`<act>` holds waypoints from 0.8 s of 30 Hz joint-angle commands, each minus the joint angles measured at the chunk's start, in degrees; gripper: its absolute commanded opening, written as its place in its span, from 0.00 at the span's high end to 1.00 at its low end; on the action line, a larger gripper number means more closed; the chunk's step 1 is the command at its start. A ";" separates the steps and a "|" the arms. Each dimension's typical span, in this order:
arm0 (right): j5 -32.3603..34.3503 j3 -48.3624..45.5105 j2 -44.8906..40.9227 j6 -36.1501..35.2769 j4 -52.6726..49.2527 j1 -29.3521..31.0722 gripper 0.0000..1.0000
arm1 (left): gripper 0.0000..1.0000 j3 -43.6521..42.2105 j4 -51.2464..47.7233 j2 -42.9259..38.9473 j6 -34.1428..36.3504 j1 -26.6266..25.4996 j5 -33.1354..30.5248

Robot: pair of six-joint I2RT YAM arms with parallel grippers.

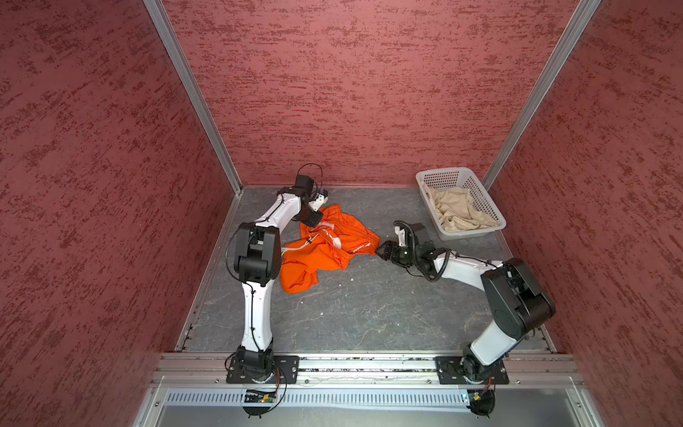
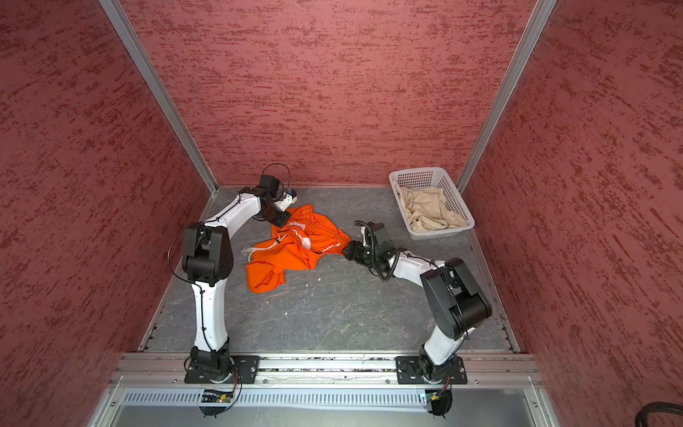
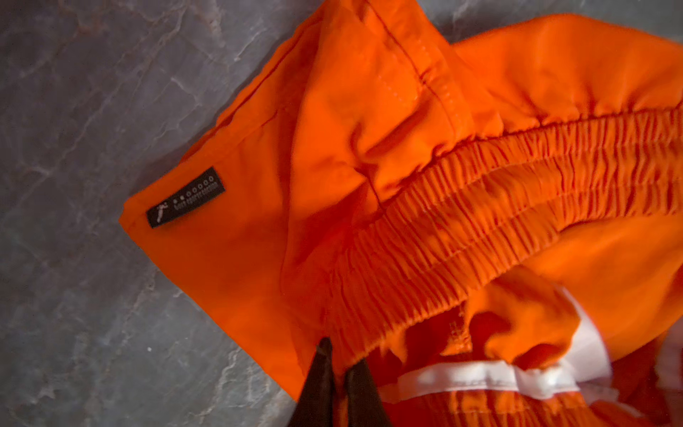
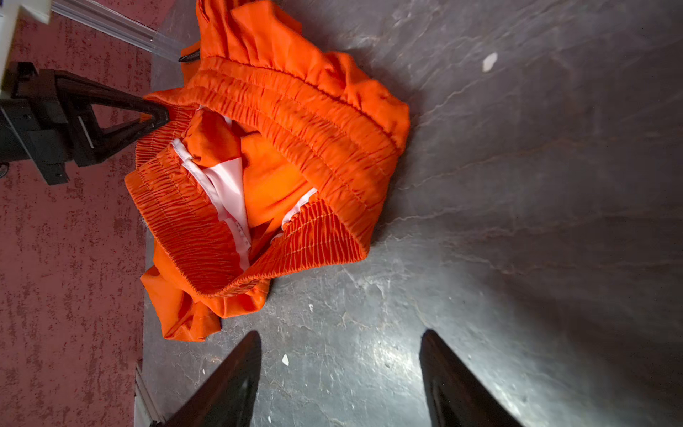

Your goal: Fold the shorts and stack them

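As the left gripper (image 3: 342, 353) pinches them, orange shorts (image 1: 325, 251) lie crumpled.

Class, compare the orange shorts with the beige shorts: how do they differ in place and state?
The orange shorts lie crumpled on the table; the beige shorts sit in the white basket. The left gripper pinches the orange waistband; nothing touches the beige pair. Both are unfolded.

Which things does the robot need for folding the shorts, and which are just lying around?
For the job:
- orange shorts, waistband pinched by the shut left hand
- beige shorts, crumpled in the basket
- right hand, open, near the orange pair

Just lying about:
- the basket itself
- white crumbs on the grey table
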 commanded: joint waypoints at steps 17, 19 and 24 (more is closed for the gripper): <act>9.23 16.45 17.68 -5.81 -3.40 2.43 0.37 | 0.96 -12.07 7.25 -17.75 -8.39 0.40 4.65; 9.41 17.62 19.03 -6.45 -2.41 2.41 0.38 | 0.96 -12.86 7.62 -18.99 -8.94 0.47 5.02; 9.73 20.14 22.78 -6.81 -0.34 2.40 0.49 | 0.96 -14.38 8.23 -22.56 -10.04 0.63 5.72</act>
